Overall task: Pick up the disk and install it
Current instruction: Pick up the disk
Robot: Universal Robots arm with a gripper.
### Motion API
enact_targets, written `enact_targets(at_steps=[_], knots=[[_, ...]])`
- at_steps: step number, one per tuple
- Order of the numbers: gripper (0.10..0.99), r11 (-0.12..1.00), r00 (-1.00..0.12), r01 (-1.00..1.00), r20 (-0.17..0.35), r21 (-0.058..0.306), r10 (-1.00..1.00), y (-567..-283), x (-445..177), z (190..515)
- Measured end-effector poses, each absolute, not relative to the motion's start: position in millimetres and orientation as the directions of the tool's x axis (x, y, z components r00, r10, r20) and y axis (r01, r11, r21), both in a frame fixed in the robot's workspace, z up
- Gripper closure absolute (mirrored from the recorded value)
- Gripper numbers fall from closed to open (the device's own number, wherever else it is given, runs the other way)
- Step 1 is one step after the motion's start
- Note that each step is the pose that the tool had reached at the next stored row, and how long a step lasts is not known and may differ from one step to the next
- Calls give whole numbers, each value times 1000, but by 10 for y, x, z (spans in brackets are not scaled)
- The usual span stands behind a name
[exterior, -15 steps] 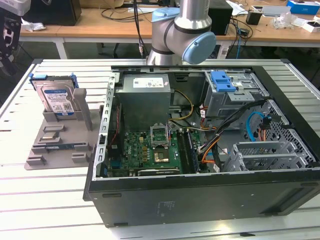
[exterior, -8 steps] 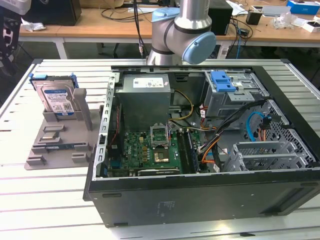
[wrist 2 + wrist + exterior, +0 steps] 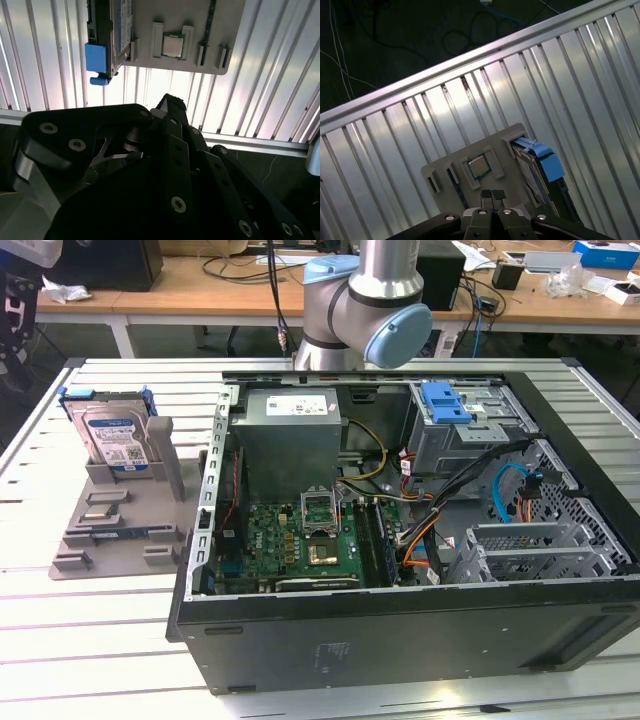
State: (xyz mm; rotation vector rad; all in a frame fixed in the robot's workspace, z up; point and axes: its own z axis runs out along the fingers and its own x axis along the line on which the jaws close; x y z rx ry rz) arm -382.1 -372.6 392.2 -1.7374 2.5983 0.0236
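Observation:
The disk (image 3: 114,436), a silver drive with a white-and-blue label in blue rails, stands on edge in a grey holder (image 3: 110,510) on the slatted table, at the exterior view's left. In both wrist views the disk (image 3: 539,167) (image 3: 111,30) shows edge-on from above, its blue rail end sticking out. My gripper (image 3: 492,194) (image 3: 167,102) hangs well above the holder, shut, with nothing between its fingertips. It is apart from the disk.
An open computer case (image 3: 400,620) fills the table's middle and right, with a motherboard (image 3: 300,535), cables and a grey drive bay topped by a blue bracket (image 3: 445,402). A square chip (image 3: 480,167) lies in the holder beside the disk. A wooden desk stands behind.

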Motion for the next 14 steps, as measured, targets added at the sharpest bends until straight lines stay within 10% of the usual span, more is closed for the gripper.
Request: enact_targets(at_steps=[14], knots=[[980,269,-269,-963,-22,4,-963,-3726,-3821,3922]])
